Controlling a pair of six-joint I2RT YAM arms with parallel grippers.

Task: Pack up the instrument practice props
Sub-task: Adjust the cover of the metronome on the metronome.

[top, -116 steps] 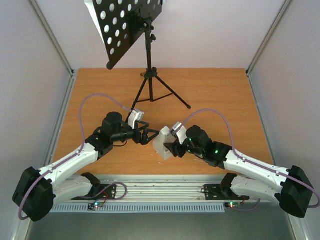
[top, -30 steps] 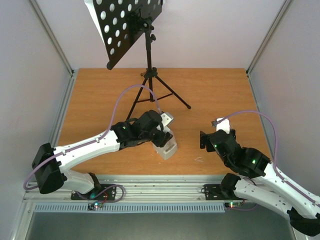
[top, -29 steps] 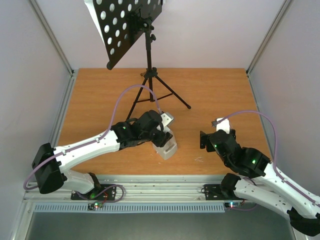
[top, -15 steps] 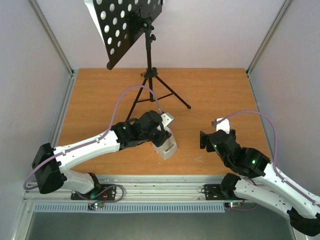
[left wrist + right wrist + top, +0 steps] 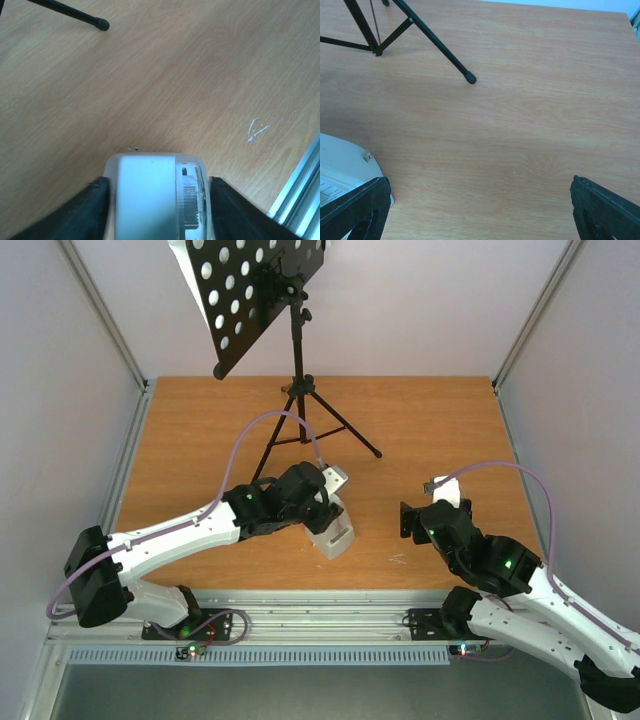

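One small white metronome sits on the wooden table, near the middle of the near half. The left gripper is down over it. In the left wrist view the metronome fills the gap between the two black fingers, which press on both of its flanks, so the jaws are clamped on it. Its base rests on the wood. A faint white scratch marks the table to its right.

Behind it, towards the far edge, stands the black music stand, upright on its tripod, one foot showing at the top of the left wrist view. The white sheet of music peeks out behind the upper left of the round-holed desk.

Well to the right of the metronome, the right gripper hangs apart from everything, its jaws spread wide over bare wood with nothing between them.
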